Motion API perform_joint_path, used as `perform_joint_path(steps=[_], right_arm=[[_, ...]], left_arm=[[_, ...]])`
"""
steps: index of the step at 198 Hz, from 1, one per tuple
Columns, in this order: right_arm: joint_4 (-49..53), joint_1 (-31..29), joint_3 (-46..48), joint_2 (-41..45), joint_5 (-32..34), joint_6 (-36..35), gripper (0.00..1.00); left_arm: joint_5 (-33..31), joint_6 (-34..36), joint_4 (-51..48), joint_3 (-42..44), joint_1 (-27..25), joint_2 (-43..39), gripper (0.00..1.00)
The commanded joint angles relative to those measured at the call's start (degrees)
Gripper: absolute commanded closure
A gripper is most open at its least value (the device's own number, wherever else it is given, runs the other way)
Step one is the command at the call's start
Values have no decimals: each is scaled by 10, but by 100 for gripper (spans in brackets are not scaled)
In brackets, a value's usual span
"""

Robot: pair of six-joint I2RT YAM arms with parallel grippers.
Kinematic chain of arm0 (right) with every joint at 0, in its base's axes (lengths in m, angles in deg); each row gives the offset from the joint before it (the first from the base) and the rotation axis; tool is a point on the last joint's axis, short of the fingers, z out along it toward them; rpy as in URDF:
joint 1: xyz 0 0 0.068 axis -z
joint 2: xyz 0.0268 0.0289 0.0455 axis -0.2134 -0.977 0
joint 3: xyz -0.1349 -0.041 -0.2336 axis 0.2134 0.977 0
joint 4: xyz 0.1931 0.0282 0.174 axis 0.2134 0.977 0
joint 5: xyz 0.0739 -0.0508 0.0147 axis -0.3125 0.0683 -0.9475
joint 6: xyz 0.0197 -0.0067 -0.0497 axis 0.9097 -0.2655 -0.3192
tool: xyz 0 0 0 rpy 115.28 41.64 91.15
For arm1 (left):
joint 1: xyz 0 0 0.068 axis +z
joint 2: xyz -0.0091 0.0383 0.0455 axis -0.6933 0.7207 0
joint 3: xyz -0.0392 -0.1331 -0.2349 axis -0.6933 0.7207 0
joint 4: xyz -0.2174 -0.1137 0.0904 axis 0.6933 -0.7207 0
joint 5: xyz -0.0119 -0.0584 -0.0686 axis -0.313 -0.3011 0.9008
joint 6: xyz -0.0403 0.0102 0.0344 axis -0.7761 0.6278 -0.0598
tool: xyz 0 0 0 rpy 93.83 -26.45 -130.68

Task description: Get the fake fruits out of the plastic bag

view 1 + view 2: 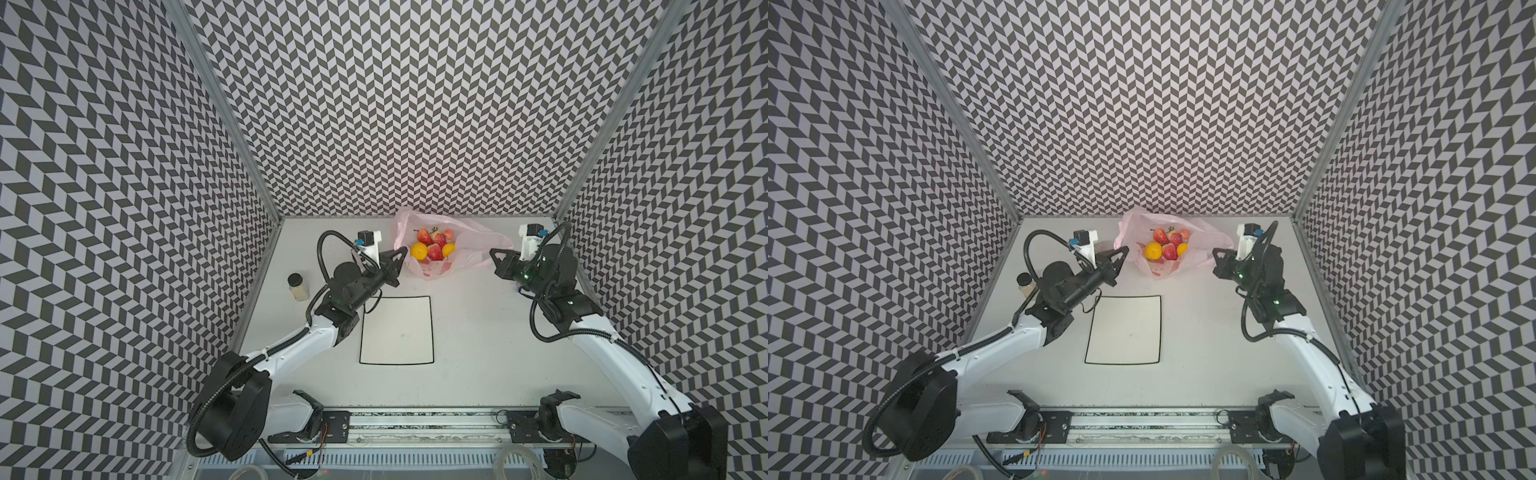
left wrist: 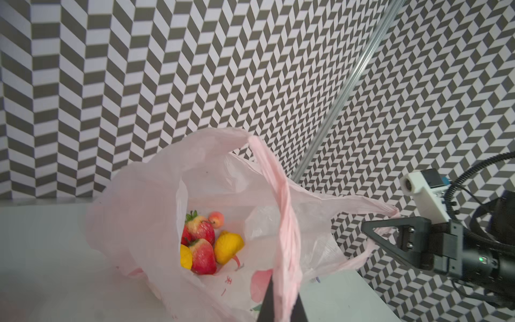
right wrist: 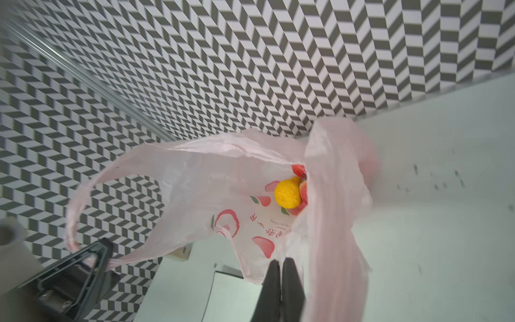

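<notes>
A white table is closed in by three chevron-patterned walls. Two robot arms reach toward one pale pink bag that sits at the back middle of the table, close to the rear wall.

The left gripper has its jaws closed on one of the bag's two handle loops. In the left wrist view this twisted pink handle runs down between the dark fingers. The right gripper is also closed. It pinches the second handle on the bag's other side. The bag's mouth is stretched open between the two grippers, and its bottom rests on the table.

Six fruits lie in a cluster inside the bag. None is out on the table. There are two yellow lemons. There are three red strawberries; at least one has a green leaf cap. There is one small pink piece, on the side nearest the rear wall. The right wrist view shows only one lemon clearly. Red fruit pictures and red writing are printed on the bag.

One black-outlined square is marked on the table in front of the bag, between the arms. One small jar with a dark lid stands near the table's left edge, beside the left arm.
</notes>
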Motion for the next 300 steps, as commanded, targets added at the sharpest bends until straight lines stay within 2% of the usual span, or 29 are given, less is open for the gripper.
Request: perform_joint_path(steps=[1, 28, 55, 68, 82, 102, 124, 141, 156, 179, 194, 210, 230, 251, 264, 279, 300], right_arm=[[50, 2, 29, 49, 34, -21, 100], [75, 2, 58, 112, 74, -19, 100], [77, 2, 75, 155, 118, -15, 100], [77, 2, 83, 159, 130, -17, 95], [79, 2, 90, 154, 138, -17, 82], [119, 2, 71, 146, 158, -11, 53], [176, 2, 32, 164, 187, -24, 31], [228, 1, -4, 192, 228, -36, 17], [268, 2, -35, 219, 285, -39, 10], [300, 2, -71, 258, 344, -49, 9], [286, 2, -88, 280, 346, -65, 12], [226, 2, -93, 302, 281, -106, 20], [135, 2, -85, 309, 133, -145, 32], [76, 1, -88, 269, -33, -136, 41], [41, -3, -83, 238, -99, -115, 47], [-6, -24, -65, 208, -123, -110, 51], [-38, -109, -52, 162, -65, -167, 51]], left_arm=[[-48, -18, -27, 19, -32, -35, 100], [-76, -24, -63, 38, -71, -66, 100], [-90, -30, -65, 50, -83, -80, 100], [-87, -26, -66, 47, -84, -76, 100], [-80, -26, -61, 43, -83, -66, 100], [-73, -34, -54, 36, -86, -48, 100], [-73, -39, -52, 25, -92, -30, 100], [-76, -42, -51, 12, -95, -15, 100], [-80, -44, -51, 4, -97, -5, 100], [-84, -49, -48, 1, -99, 2, 100], [-84, -50, -48, -1, -100, 3, 100], [-84, -49, -52, -2, -99, 3, 100], [-85, -48, -56, -4, -101, 3, 100], [-84, -48, -59, -4, -101, 2, 100], [-84, -49, -60, -3, -102, 0, 100], [-84, -50, -60, -3, -102, -1, 100], [-84, -50, -67, -6, -105, -3, 100]])
